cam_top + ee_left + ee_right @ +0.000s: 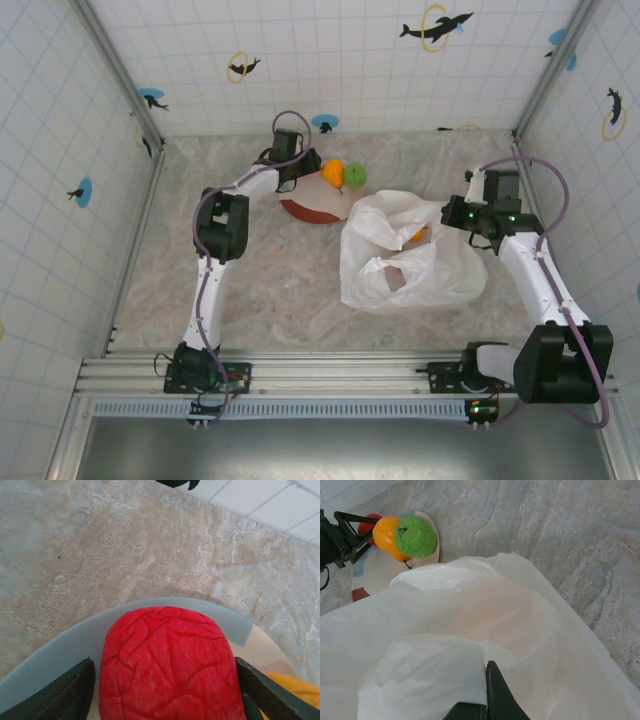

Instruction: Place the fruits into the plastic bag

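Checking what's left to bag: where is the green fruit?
In the top view the green fruit sits far centre, at the plate's far rim, right of the orange fruit and just beyond the plastic bag.

The red fruit (167, 665) has a crinkled, veined skin; the orange fruit (332, 172) and green fruit (356, 177) are plain. The plate (300, 211) is reddish-brown with a pale centre and grey-blue band, the plastic bag (400, 255) milky white, the table (250, 280) grey-beige, marble-veined
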